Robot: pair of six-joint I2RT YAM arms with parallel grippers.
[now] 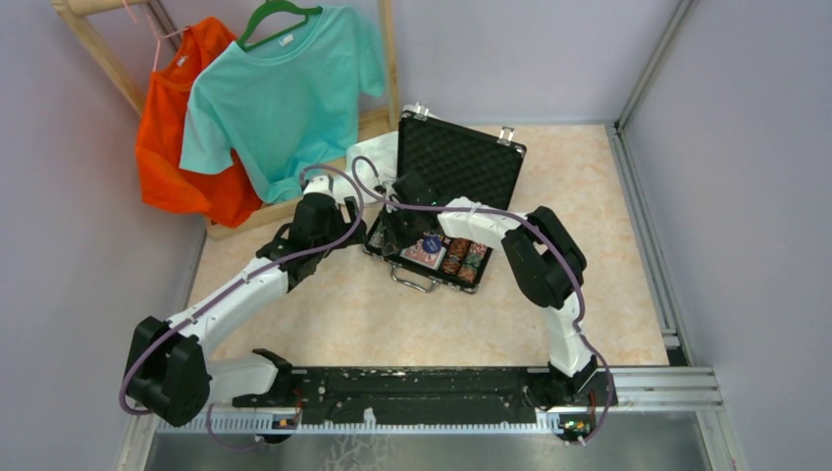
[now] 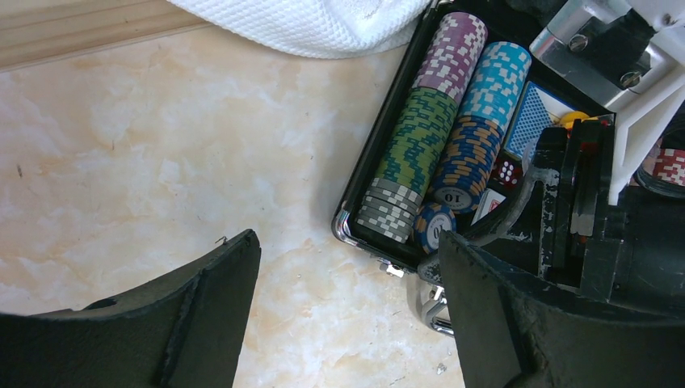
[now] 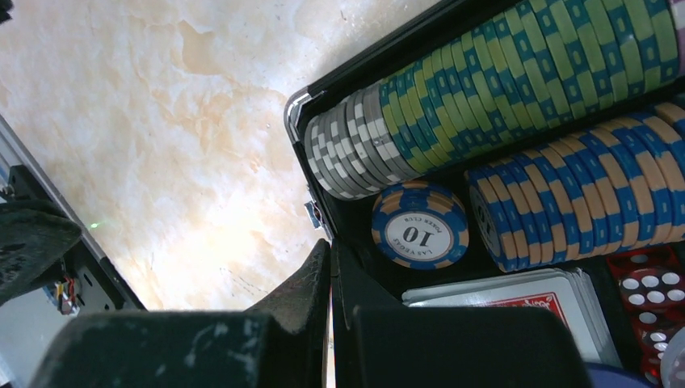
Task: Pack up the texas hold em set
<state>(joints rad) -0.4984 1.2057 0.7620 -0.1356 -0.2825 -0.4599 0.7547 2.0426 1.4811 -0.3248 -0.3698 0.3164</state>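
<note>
The black case (image 1: 461, 162) lies open mid-table, lid raised, with rows of poker chips (image 1: 463, 257) inside. My left gripper (image 2: 347, 279) is open over bare table just outside the case's front left corner (image 2: 349, 226); nothing is between its fingers. My right gripper (image 3: 329, 252) is shut at the case's front rim (image 3: 295, 109), with nothing seen between its jaws. A loose blue "10" chip (image 3: 420, 225) leans beside the chip rows (image 3: 517, 89). A red card deck (image 3: 517, 303) and red dice (image 3: 646, 284) lie close by. A blue deck (image 2: 529, 121) shows farther in.
A white cloth (image 2: 307, 24) lies by the case's far left side. A teal T-shirt (image 1: 280, 93) and an orange one (image 1: 182, 137) hang on a wooden rack (image 1: 93, 39) at the back left. The mounting rail (image 1: 422, 392) runs along the near edge.
</note>
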